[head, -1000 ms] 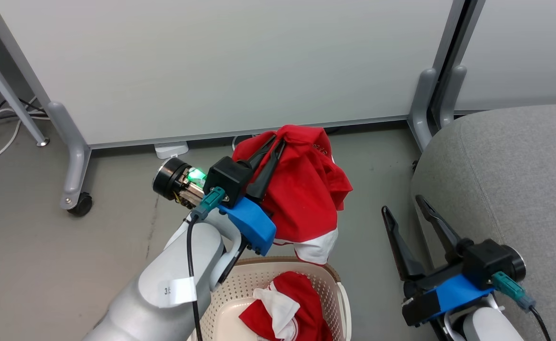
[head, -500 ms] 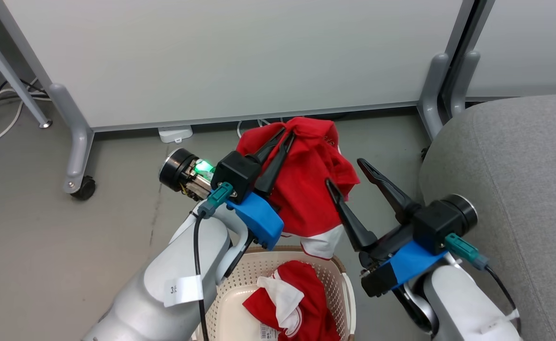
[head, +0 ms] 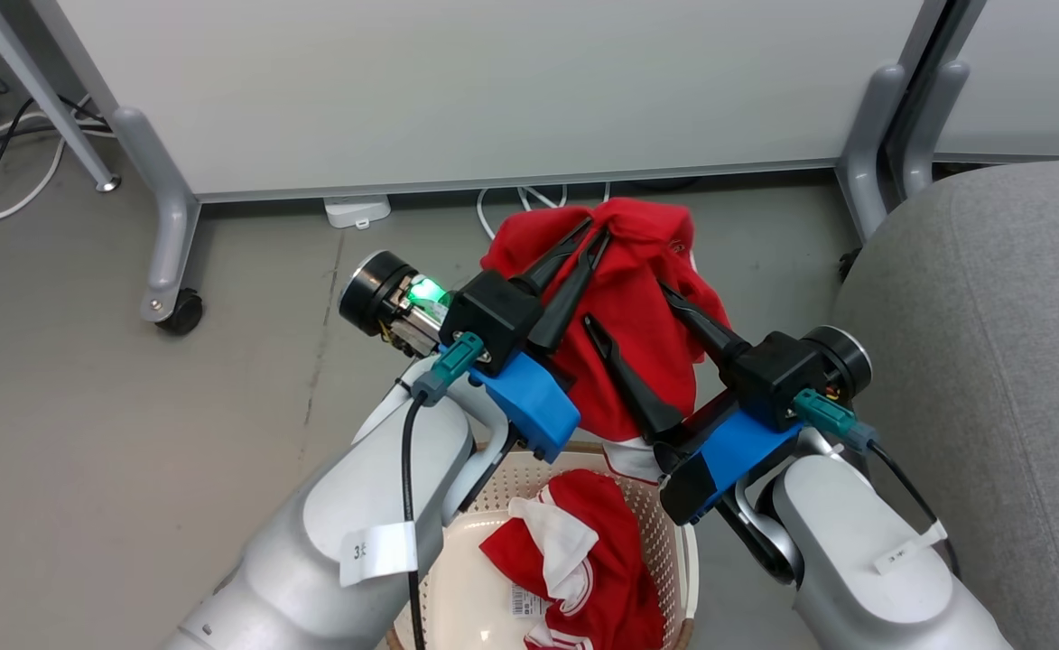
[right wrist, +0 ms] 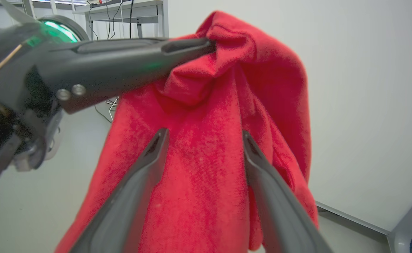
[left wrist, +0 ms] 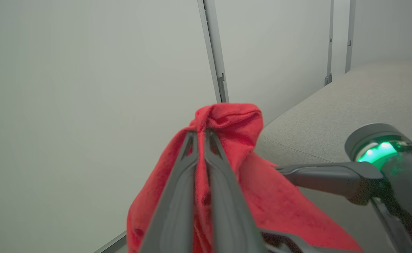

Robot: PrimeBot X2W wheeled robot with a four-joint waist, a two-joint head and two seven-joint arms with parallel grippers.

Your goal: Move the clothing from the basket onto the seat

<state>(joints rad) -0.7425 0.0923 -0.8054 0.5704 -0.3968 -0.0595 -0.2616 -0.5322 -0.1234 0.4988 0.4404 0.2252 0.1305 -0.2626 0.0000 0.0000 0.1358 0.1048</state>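
Note:
A red garment (head: 642, 257) with white trim hangs above the basket (head: 684, 551), pinched at its top by my left gripper (head: 594, 233), which is shut on the cloth (left wrist: 234, 119). My right gripper (head: 627, 304) is open, its two fingers spread against the hanging fabric (right wrist: 206, 105) just below the left gripper's fingers (right wrist: 177, 49). The cream perforated basket sits at the bottom centre and holds a red jersey with white trim (head: 610, 551). The grey seat (head: 989, 316) fills the right side, beside the basket.
Pale partition panels stand behind, on grey feet with a caster (head: 177, 311). White cables (head: 529, 194) and a small white block (head: 357, 212) lie at the panel's base. Grey floor spreads to the left.
My right gripper has swung left from beside the seat to the hanging red garment. The left gripper keeps its hold. The head view has shifted somewhat.

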